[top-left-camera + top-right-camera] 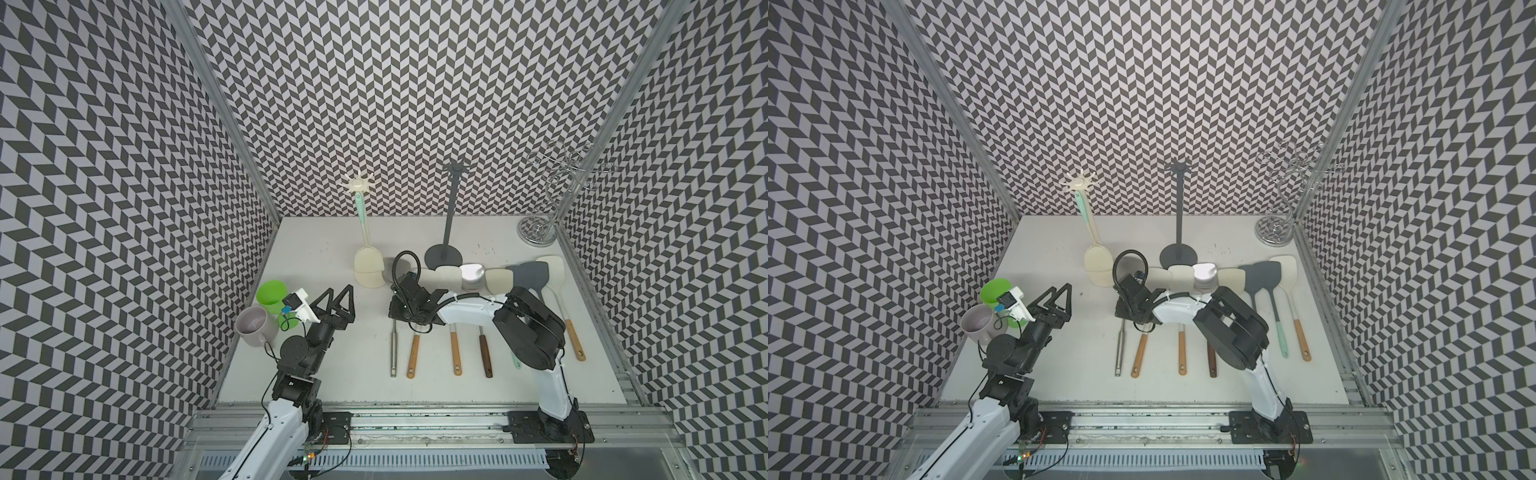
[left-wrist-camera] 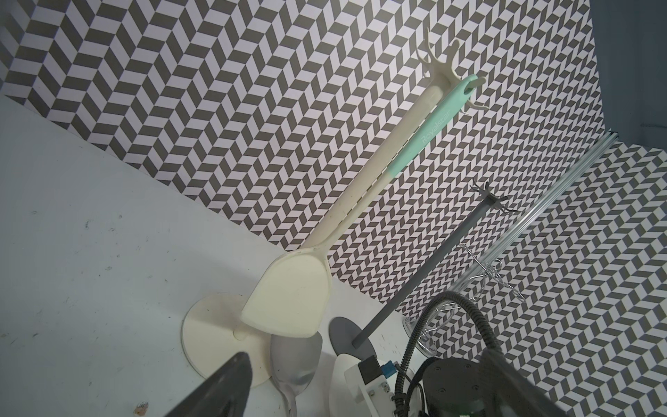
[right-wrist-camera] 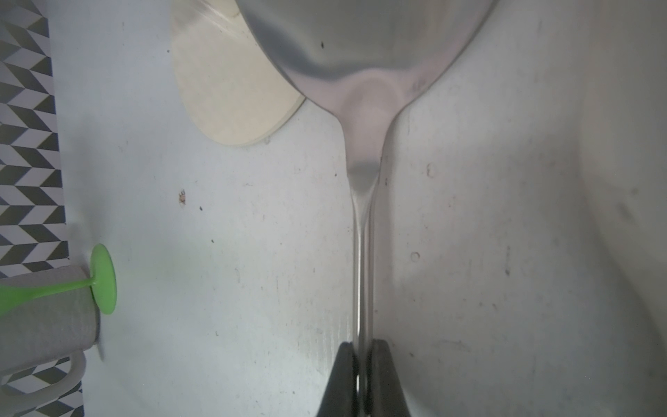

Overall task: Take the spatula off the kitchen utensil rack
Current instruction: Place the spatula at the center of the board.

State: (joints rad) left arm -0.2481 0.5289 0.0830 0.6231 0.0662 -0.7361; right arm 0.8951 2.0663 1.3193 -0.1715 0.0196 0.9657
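A bimanual robot worked at a white desk [image 1: 316,365] walled in by grey-and-white chevron paper. The landmark was a cream kitchen utensil rack [image 1: 357,185] standing toward the back of the desk. The spatula [image 1: 368,262], with a cream blade and a mint handle, hung from one of the rack's top hooks by the hole in its handle end, its blade down near the rack's round base.

The left end effector [image 1: 338,289] hovered well short of the rack, on the robot's side and toward the left wall, its two black fingers spread wide apart and holding nothing. The right end effector [image 3: 362,348] sat low on the robot's side of the rack's base, clamped together on the thin stem of a steel spoon [image 3: 361,54] that lay on the desk with its bowl touching or overlapping that base.

Judged from this, the task itself had not started: the spatula was not lifted, neither end effector touched it, and the one grip in place was on the wrong utensil. Left to do: reach the mint handle, close on it, raise it clear of the hook and bring it away.

The only readable writing was pale lettering along the mint handle [image 2: 435,126], seen from the left wrist, which appeared to say "Royalstar"
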